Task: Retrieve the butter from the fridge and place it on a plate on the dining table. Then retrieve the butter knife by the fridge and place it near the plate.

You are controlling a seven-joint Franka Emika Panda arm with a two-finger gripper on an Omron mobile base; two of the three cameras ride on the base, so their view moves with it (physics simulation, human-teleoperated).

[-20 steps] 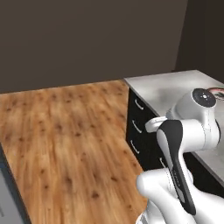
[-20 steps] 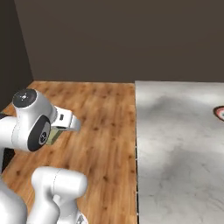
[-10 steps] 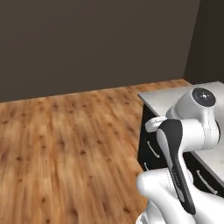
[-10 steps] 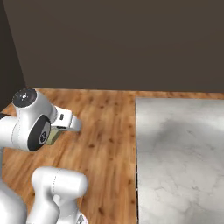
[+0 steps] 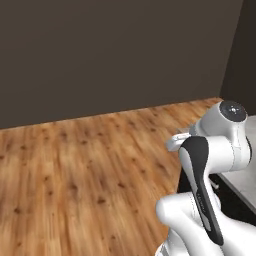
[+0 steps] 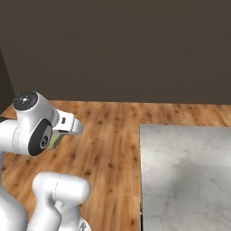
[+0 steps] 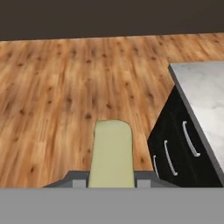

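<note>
base views: behind arm, left/right | share wood floor [image 5: 75,170] | hand view: low, forward

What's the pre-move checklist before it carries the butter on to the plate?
1. Butter between the fingers: ok, the gripper is shut on it.
2. Butter sitting straight in the grip: ok, it points forward along the hand.
3. Marble counter in reach of view: ok, to the right.
4. Plate in sight: not ok.
5. Wood floor ahead free: ok.
6. Counter drawers closed: ok.
</note>
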